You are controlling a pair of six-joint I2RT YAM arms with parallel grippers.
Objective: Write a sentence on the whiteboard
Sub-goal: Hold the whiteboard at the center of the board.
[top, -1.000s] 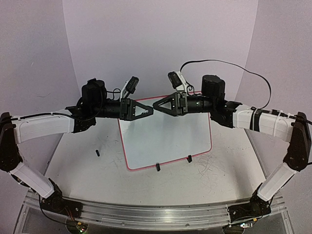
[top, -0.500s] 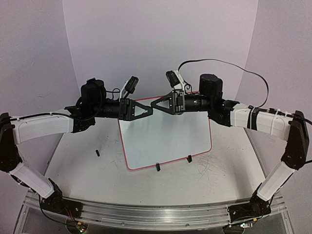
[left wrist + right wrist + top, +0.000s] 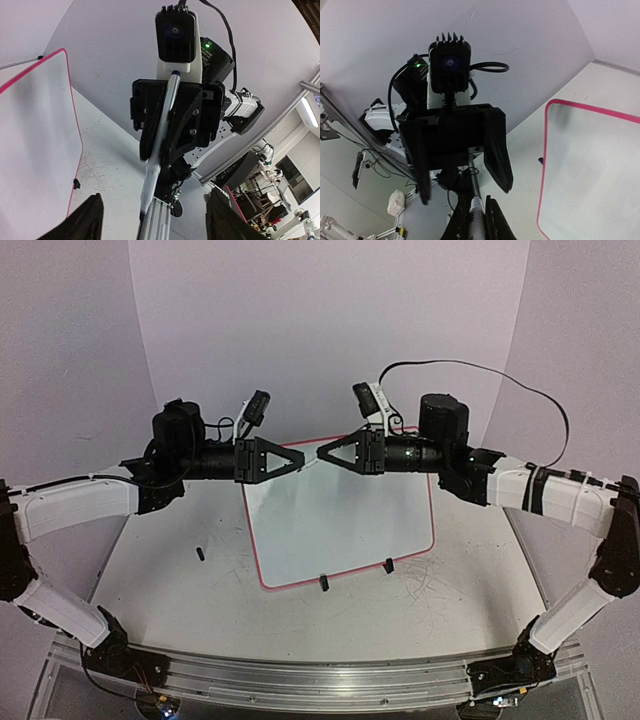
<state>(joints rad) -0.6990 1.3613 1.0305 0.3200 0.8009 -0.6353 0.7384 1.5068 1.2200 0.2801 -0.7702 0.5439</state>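
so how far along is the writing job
Done: the marker is up in the air, clamped in the right gripper. In hand: both arms are raised over the far edge of the whiteboard, with the left gripper open and facing the right one. Left: all the writing. The board is blank, and the marker has yet to come down to it.

I can read no writing, label or number anywhere; the whiteboard (image 3: 340,515) is plain white, and the marker (image 3: 165,110) shows no legible print.
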